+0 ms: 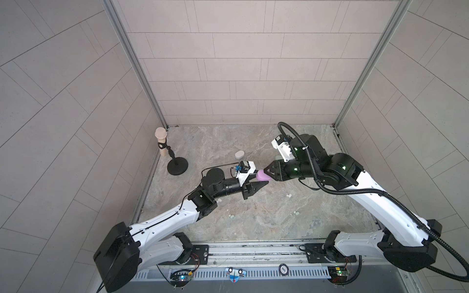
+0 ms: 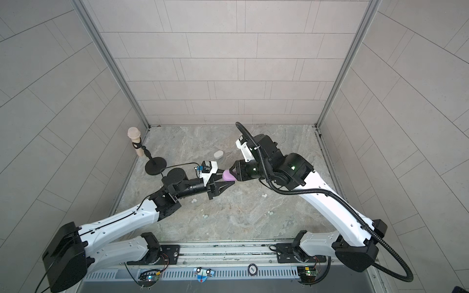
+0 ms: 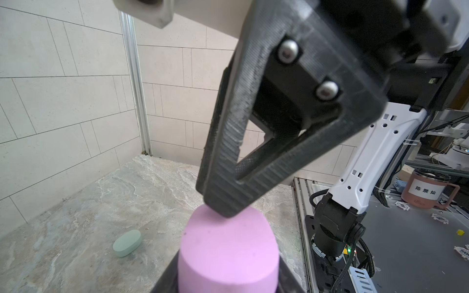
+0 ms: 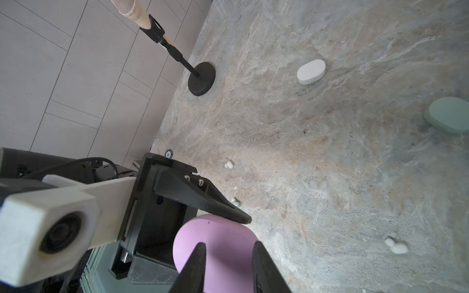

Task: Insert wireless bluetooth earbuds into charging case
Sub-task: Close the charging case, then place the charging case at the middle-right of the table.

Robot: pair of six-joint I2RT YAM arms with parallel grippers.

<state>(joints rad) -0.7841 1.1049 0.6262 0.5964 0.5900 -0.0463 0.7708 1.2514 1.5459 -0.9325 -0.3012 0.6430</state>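
A lilac charging case (image 1: 262,175) (image 2: 228,175) hangs above the middle of the floor between both arms. My left gripper (image 1: 261,178) (image 3: 228,279) is shut on its body. My right gripper (image 1: 267,174) (image 4: 228,244) meets it from the opposite side, fingers (image 3: 241,177) apart, tips either side of the case's far end. Tiny earbuds lie loose on the floor: a white one (image 1: 364,195) (image 4: 397,246) at the right, a mint one (image 1: 296,213) nearer the front, another mint one (image 1: 231,216) and a white one (image 1: 218,199) by my left arm.
A closed white case (image 1: 239,154) (image 4: 311,71) lies behind the grippers, and a closed mint case (image 3: 127,243) (image 4: 448,114) lies further right. A microphone on a black round stand (image 1: 177,166) is in the back left corner. Tiled walls enclose three sides.
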